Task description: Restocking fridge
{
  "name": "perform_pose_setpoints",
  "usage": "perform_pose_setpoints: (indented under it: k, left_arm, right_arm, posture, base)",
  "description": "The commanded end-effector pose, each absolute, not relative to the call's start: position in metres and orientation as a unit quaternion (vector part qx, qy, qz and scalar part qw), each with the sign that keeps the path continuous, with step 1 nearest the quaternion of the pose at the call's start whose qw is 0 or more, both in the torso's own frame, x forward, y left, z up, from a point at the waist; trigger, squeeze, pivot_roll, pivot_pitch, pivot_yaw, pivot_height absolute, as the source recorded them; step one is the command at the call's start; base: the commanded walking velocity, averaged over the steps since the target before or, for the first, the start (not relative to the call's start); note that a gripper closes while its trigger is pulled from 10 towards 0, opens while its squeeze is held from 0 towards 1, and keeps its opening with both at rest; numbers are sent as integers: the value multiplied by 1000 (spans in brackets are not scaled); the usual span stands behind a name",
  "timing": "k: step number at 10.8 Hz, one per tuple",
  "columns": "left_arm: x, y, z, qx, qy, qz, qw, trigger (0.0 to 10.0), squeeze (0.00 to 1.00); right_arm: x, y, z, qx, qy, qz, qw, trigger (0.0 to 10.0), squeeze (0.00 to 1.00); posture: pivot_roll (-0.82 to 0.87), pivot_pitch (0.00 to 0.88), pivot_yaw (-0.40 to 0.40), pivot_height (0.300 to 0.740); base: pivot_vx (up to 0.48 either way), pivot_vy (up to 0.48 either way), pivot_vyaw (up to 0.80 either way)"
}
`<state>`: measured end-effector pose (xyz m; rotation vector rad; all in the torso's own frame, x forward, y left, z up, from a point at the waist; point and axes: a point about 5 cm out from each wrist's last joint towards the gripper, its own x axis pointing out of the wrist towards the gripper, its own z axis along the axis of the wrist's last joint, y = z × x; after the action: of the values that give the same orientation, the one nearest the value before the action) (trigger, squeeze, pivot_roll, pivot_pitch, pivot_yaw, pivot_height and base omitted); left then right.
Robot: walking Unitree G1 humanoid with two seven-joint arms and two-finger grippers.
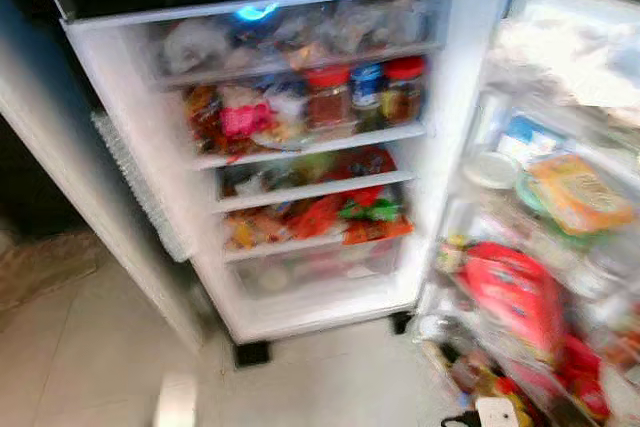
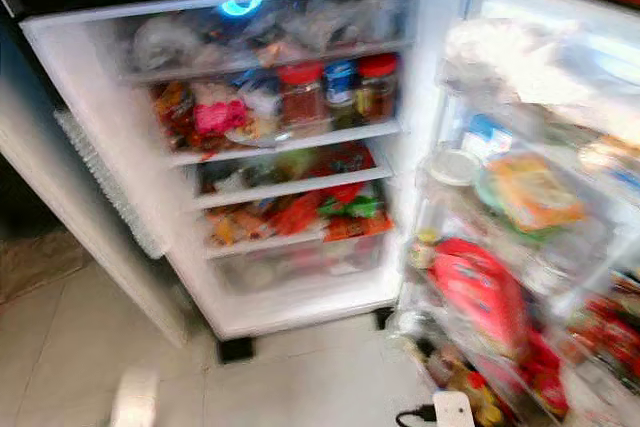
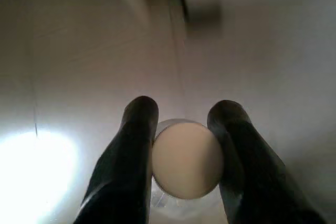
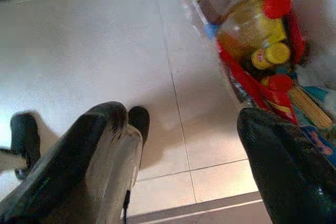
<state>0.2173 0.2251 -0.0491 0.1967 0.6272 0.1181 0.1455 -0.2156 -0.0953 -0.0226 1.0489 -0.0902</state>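
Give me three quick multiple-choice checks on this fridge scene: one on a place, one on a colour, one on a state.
1. Where do the lidded jars stand?
A. second shelf from the top
B. bottom drawer
C. the floor

2. What colour are the outer two jar lids?
A. green
B. red
C. white

3. What is the left hand doing?
A. shut on a round pale-topped item
B. open, holding nothing
C. gripping the fridge door

Answers: 1 A, jars sit under the top shelf. 2 B, both lids are red. 3 A, fingers press its sides.

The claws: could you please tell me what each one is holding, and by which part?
The left claw grips a clear container with a cream lid by its sides. The right claw holds nothing.
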Motion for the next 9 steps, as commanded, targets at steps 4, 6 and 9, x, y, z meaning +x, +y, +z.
perform_pose_setpoints:
  k: [4, 6, 9]
  left_arm:
    - [269, 204, 11, 67, 95, 16, 993, 10000, 0]
    - [263, 194, 20, 54, 53, -11, 997, 10000, 0]
    - [259, 194, 23, 42, 54, -22, 997, 10000, 0]
  right_arm:
    - [142, -211, -98, -9, 507, -30, 861, 10000, 0]
    - [142, -216, -97, -11, 504, -36, 863, 10000, 0]
    - [140, -218, -97, -12, 509, -37, 860, 10000, 0]
  posture:
    - [-73, 0, 65, 740]
    - [-56, 0, 51, 740]
    - [-41, 0, 33, 740]
  base:
    - [0, 0, 0]
    - [0, 0, 0]
    - [0, 0, 0]
